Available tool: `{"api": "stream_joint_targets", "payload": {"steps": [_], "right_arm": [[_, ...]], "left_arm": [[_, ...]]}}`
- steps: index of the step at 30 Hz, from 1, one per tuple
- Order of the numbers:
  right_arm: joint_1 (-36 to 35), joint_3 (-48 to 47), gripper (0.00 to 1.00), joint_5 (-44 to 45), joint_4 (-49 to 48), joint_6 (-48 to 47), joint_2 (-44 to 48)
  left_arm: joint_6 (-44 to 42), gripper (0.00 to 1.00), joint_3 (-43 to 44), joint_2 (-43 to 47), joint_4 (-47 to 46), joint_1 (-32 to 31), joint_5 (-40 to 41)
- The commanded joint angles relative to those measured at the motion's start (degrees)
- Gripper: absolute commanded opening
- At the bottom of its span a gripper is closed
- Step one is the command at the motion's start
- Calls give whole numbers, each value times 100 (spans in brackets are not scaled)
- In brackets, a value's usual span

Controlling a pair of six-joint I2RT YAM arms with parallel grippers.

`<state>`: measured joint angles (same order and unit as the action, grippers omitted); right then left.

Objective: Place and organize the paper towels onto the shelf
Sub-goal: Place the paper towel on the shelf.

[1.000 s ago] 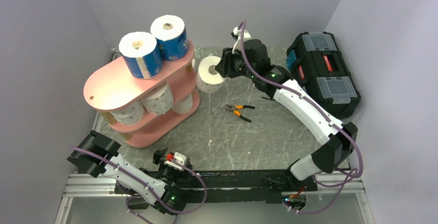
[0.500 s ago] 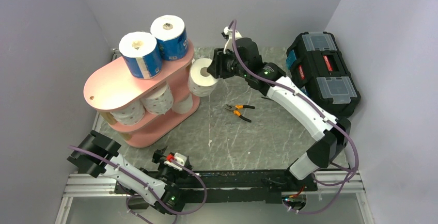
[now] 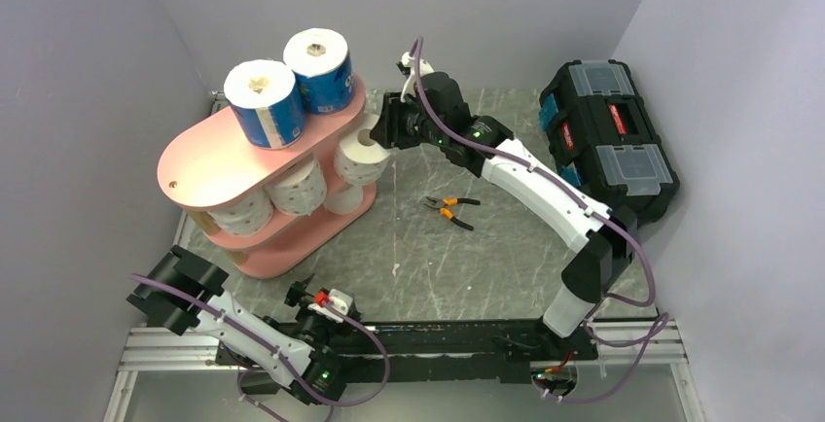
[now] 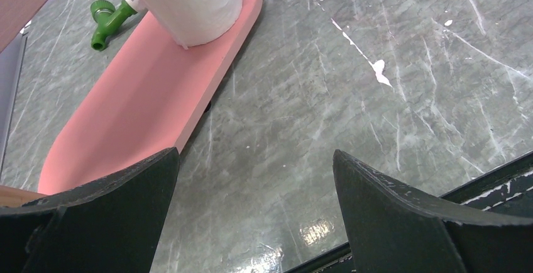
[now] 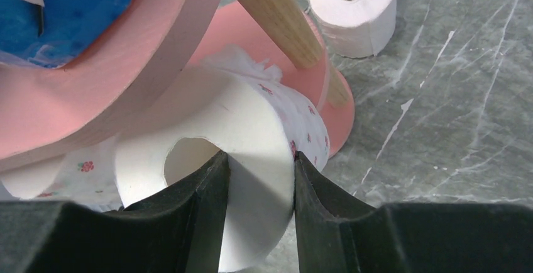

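The pink three-tier shelf [image 3: 209,155] stands at the back left. Two blue-wrapped rolls [image 3: 265,101] stand on its top board, and speckled rolls [image 3: 297,185] lie on the middle tier. My right gripper [image 3: 382,127] is shut on a speckled white roll [image 3: 358,156] at the shelf's right end. In the right wrist view one finger is inside the core of the roll [image 5: 251,122] and one outside, under the top board [image 5: 157,53] beside a wooden post [image 5: 283,21]. My left gripper [image 4: 254,156] is open and empty, low by the bottom board [image 4: 126,109].
Orange-handled pliers [image 3: 449,209] lie on the table right of the shelf. A black toolbox [image 3: 608,135] stands at the back right. A plain white roll [image 5: 355,12] stands on the table beyond the shelf. A green object [image 4: 107,21] lies behind the bottom board.
My right gripper has carried the roll left, from just beside the shelf's right end to under the top board. The left arm has not moved.
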<state>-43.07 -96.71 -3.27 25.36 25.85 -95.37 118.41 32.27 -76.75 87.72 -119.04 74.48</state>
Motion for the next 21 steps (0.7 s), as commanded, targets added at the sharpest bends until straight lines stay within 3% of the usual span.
{"api": "stream_joint_targets", "payload": {"steps": [1, 14, 21], "right_arm": [[-86, -391, 36, 17, -658, 288, 0], [-256, -661, 40, -56, -686, 467, -342], [-265, -614, 62, -125, -706, 544, -375]], "left_arm": [[2025, 99, 17, -24, 206, -62, 147], [2135, 99, -1, -51, 245, -75, 146], [2151, 99, -19, -40, 241, -75, 146]]}}
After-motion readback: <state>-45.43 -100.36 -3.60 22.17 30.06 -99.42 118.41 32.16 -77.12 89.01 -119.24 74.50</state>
